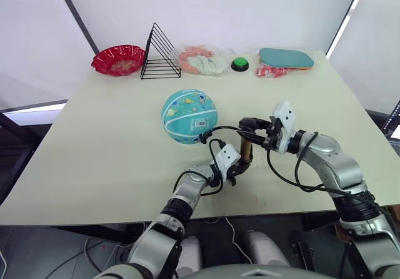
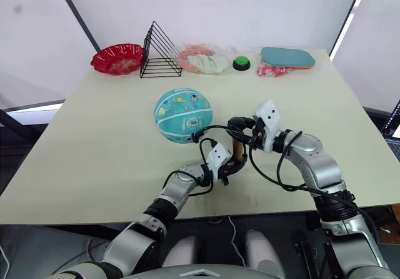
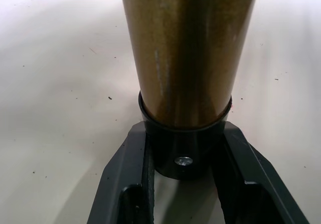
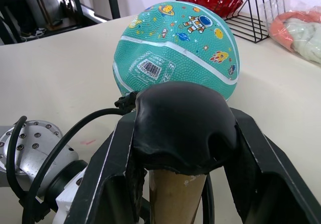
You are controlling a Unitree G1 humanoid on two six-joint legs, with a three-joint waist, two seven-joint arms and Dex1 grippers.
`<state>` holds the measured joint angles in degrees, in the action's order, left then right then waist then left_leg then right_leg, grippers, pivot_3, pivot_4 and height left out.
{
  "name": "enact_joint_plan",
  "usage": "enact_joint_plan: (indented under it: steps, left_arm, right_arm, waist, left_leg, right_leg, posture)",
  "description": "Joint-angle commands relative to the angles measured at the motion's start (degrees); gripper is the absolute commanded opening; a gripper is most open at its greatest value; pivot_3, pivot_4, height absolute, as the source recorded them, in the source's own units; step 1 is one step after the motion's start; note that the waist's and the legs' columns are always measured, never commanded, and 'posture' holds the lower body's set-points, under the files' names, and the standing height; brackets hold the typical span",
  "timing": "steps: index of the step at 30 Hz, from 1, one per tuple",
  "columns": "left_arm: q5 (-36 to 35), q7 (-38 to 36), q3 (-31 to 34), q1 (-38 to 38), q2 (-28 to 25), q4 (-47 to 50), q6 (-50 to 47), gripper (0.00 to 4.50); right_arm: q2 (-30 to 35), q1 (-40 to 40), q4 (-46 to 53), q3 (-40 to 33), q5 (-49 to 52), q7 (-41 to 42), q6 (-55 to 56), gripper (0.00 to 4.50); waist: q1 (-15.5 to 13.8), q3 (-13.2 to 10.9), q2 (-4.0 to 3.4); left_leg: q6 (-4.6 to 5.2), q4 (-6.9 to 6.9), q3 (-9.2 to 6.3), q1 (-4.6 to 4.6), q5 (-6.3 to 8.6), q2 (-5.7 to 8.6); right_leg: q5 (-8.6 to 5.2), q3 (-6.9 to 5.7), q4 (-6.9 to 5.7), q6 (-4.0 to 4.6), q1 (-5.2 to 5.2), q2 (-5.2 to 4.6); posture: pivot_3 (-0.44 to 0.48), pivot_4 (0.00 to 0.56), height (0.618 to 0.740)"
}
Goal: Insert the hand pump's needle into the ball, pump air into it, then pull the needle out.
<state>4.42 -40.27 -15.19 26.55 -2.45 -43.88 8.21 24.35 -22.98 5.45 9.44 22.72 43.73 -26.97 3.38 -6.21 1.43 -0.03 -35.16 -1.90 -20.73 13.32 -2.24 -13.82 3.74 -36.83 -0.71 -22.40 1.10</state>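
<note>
The teal ball rests mid-table, its barcode sticker facing me. Right of it the hand pump stands upright on the table. My left gripper is shut on the black cap at the base of the amber barrel. Up top, my right gripper is shut on the black handle. The thin black hose arcs from the pump's base to the ball's lower right side. The needle is too small to make out, so I cannot tell whether it is in the ball.
Along the far edge stand a red bowl, a black wire rack, a bag of pink and white items, a green button and a teal paddle. The table's front edge lies close below my arms.
</note>
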Motion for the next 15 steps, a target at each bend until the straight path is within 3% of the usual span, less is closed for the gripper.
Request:
enact_joint_plan:
  steps: [1,8,10,15]
  left_arm:
    - [1.3,-1.0,-1.9,-1.9,0.0,-3.1,-1.7,1.06]
    - [1.4,-1.1,-1.8,-1.7,0.1,-3.7,-1.4,1.06]
    - [1.5,-1.2,-1.7,-1.6,0.1,-3.8,-1.3,1.06]
    - [1.5,-0.9,-1.6,-1.1,0.6,-4.9,-1.0,1.06]
  right_arm:
    - [1.4,1.0,1.0,0.6,0.4,0.1,-6.5,1.60]
    - [5.4,-10.4,13.0,-11.0,11.4,-2.6,-19.3,1.60]
    - [7.1,-14.3,14.7,-14.4,14.8,-3.4,-23.3,1.60]
    - [11.6,-23.8,15.1,-20.9,22.5,-6.3,-33.4,1.60]
  waist:
    - [-0.1,-0.1,-0.01]
    - [-1.0,-1.0,-0.47]
    - [-1.2,-1.2,-0.59]
    - [-1.6,-1.5,-0.62]
  left_leg:
    - [0.00,0.00,0.00,-0.01,0.00,0.01]
    - [0.00,-0.09,0.04,-0.59,-0.02,0.12]
    - [0.00,-0.20,-0.01,-1.17,-0.02,0.12]
    - [0.01,-0.26,-0.02,-1.55,-0.02,0.17]
  right_leg:
    - [0.00,0.00,0.00,-0.01,0.00,-0.01]
    - [0.01,0.04,-0.01,-0.10,-0.48,-0.12]
    - [0.16,0.00,-0.03,-0.34,-0.95,-0.09]
    - [0.22,0.01,0.02,-0.46,-1.21,-0.14]
  posture:
    - [0.000,0.150,0.740]
    - [0.000,0.150,0.740]
    - [0.000,0.150,0.740]
    - [0.000,0.150,0.740]
